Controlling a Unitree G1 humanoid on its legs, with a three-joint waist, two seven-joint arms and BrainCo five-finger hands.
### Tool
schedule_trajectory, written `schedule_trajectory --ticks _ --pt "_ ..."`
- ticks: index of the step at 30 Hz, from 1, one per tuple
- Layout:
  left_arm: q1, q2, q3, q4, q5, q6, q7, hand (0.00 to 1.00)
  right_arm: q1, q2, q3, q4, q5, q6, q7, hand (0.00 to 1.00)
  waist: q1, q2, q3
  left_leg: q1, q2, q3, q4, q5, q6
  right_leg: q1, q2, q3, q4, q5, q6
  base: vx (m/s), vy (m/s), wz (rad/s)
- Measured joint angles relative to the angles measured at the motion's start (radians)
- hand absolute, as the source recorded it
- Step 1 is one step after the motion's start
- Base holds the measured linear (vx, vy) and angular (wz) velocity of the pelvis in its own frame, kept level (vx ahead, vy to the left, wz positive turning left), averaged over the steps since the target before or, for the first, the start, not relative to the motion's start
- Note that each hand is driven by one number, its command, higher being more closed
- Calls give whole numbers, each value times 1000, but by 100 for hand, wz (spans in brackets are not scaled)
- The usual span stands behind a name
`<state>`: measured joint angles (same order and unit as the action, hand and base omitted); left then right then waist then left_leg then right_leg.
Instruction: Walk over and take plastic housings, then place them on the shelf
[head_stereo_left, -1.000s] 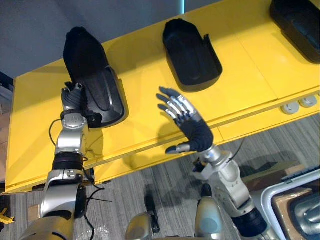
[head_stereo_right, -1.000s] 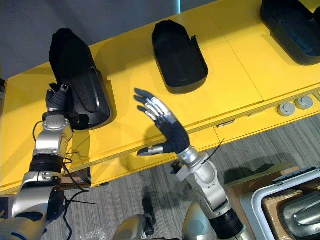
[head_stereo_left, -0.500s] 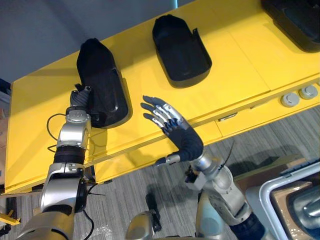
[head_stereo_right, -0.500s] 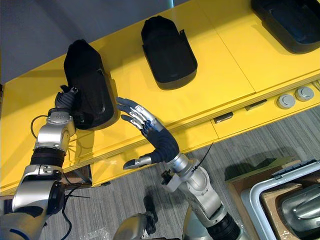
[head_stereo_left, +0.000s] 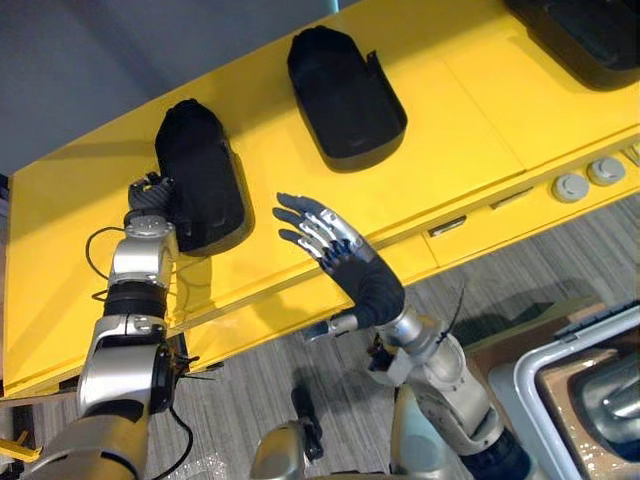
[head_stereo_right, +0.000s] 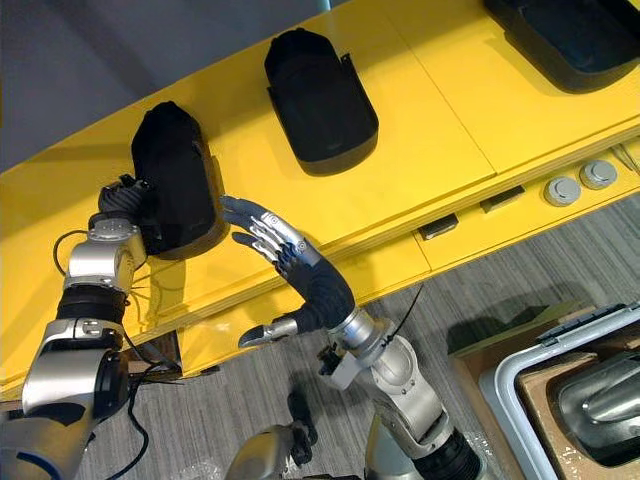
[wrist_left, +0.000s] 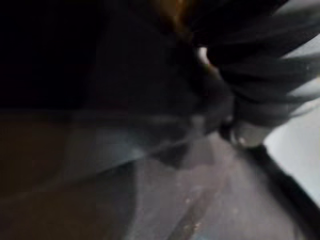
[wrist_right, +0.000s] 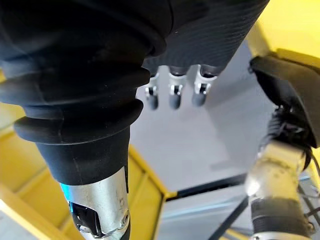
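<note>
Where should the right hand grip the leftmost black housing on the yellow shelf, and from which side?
Probably on the leftmost housing, at its right long wall near the front end, coming from the right. That wall is bare and faces the open right hand, while the left hand is against the opposite side.

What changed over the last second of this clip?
The right hand, open, moved only a little and now reaches close beside the left housing. The left hand stays at that housing's near end. The middle housing lies where it was on the shelf. The camera itself shifted.
</note>
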<state>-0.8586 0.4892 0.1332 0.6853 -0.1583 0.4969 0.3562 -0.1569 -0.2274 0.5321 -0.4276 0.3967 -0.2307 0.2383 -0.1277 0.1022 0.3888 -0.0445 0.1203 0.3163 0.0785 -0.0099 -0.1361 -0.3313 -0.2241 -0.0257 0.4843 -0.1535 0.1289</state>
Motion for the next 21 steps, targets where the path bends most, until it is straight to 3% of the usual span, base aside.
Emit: schedule_trajectory --ticks 7,10,12,13,14,16,17,19,21 --pt "-12 0 15 18 -47 -1 110 0 0 0 2 0 0 0 -2 0 -9 0 0 -2 1 3 0 0 0 0 0 0 -5 3 4 0 0 0" --pt "-42 4 23 48 -106 -53 205 0 8 -1 17 3 0 -16 -5 0 -19 0 0 -2 1 4 0 0 0 2 1 0 -9 6 8 0 0 0" --pt "-59 13 23 46 -120 -99 224 0 21 -1 34 6 -1 -21 -3 0 -23 0 0 0 1 4 -1 0 0 5 1 0 -13 8 8 0 0 0" --pt "-73 20 23 46 -119 -128 234 0 34 -2 40 8 0 -21 3 0 -26 0 0 4 1 4 -2 0 0 10 2 -1 -17 10 8 0 0 0" --pt "-94 35 19 32 -135 -197 246 0 63 -2 41 18 0 -21 3 0 -30 -2 -1 15 3 2 -3 0 0 30 4 -4 -28 12 8 0 0 0" --pt "-109 71 -2 8 -198 -280 246 0 86 -4 39 38 0 -22 2 0 -43 -2 -1 28 5 -5 -7 0 0 57 6 -16 -48 18 9 19 5 7" --pt "-113 105 -34 -54 -280 -377 195 0 106 -4 36 58 0 -30 1 0 -50 -3 -1 36 8 -11 -12 0 0 78 8 -28 -72 29 9 6 12 9" --pt "-112 109 -44 -154 -365 -464 98 0 122 -4 23 72 -3 -36 0 0 -47 -4 -1 41 8 -22 -18 0 1 98 9 -37 -95 39 13 -1 22 13" --pt "-76 107 -50 -361 -488 -566 -15 0 122 -2 -10 97 -29 -68 -8 0 -44 -6 -7 45 5 -39 -17 -3 6 132 6 -57 -132 53 19 0 27 15"
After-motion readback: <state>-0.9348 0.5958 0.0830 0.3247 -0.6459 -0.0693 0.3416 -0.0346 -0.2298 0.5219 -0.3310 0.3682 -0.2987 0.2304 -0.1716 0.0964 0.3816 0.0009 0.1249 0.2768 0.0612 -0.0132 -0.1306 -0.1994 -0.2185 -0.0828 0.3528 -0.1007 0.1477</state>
